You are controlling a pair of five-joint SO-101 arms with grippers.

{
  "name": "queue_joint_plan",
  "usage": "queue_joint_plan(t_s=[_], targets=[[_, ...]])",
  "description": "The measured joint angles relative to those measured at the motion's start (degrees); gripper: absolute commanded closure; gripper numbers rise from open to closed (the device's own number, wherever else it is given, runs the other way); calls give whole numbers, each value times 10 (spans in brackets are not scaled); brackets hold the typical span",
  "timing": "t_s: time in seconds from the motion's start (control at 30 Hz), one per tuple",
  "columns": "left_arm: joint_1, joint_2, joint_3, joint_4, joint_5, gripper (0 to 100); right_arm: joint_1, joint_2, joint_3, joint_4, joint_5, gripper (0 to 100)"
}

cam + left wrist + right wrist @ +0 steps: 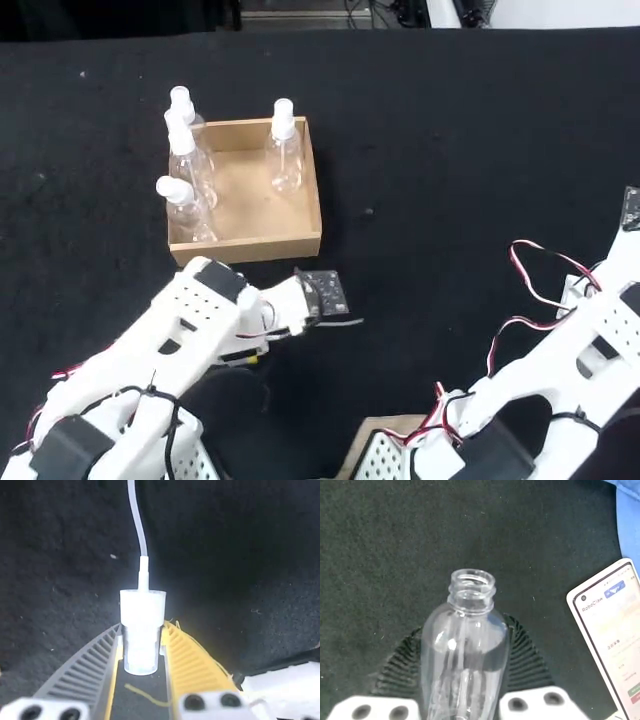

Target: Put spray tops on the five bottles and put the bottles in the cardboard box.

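Bottle (465, 650), uncapped, is clamped in the right gripper (468, 625). The left gripper (142, 630) pinches the last spray top (142, 607). Four capped ones (285, 150) stand in the box (300, 238). Final capping seems in hand, and next the tube needs lining up with the neck.

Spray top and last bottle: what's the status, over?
Left gripper shut on spray top. Right gripper shut on uncapped bottle. Four capped bottles in cardboard box. Phone lying near right gripper.
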Motion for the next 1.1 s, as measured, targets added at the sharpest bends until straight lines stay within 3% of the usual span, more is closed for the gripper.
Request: queue_joint_plan(t_s=[0.17, 0.43, 0.7, 0.9, 1.1], targets=[[-24, -1, 0, 12, 7, 729, 0, 0, 0, 0, 0, 987], [-97, -9, -41, 18, 128, 778, 0, 0, 0, 0, 0, 987], [-116, -10, -46, 63, 360, 780, 0, 0, 0, 0, 0, 987], [-117, -10, 14, 66, 285, 780, 0, 0, 0, 0, 0, 987], [-155, -10, 18, 2, 295, 780, 0, 0, 0, 0, 0, 987]])
